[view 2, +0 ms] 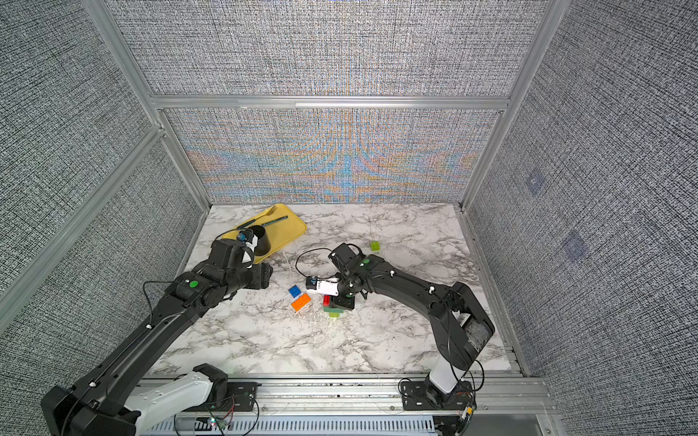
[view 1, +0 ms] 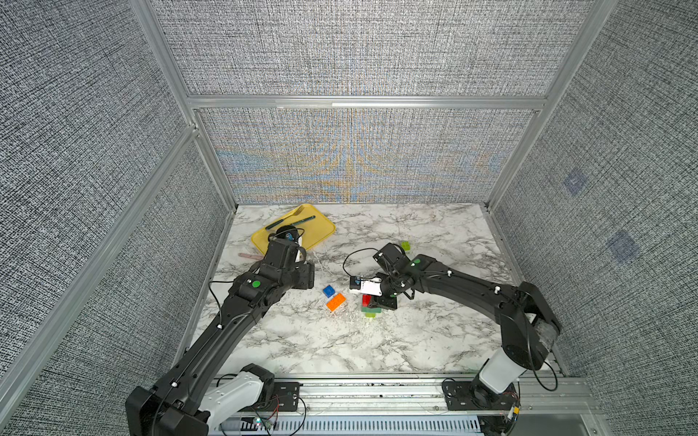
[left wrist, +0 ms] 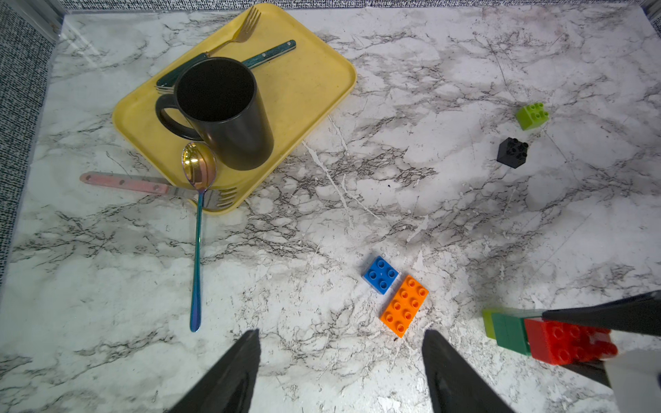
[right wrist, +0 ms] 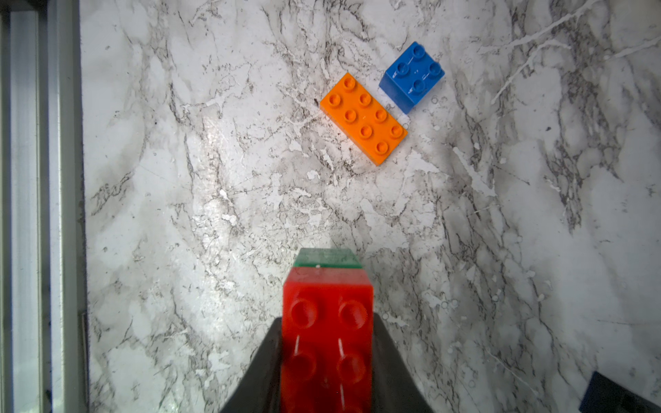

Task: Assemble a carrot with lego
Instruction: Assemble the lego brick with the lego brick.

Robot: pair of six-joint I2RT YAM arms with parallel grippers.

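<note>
Your right gripper clamped on red end of half-built carrot, mid-table, just right of loose orange brick and blue brick. Left gripper jaws apart, holding nothing. Lego looks light, rigid, slick-sided, so pinch flat sides, not studs.

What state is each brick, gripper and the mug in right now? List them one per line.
Carrot stack: three layers joined, gripped.
Right gripper: shut on carrot stack.
Left gripper: open, empty.
Blue brick: loose, studs up.
Orange brick: loose, studs up.
Lime brick: loose, studs up.
Black brick: loose, studs up.
Mug: upright, empty.
</note>
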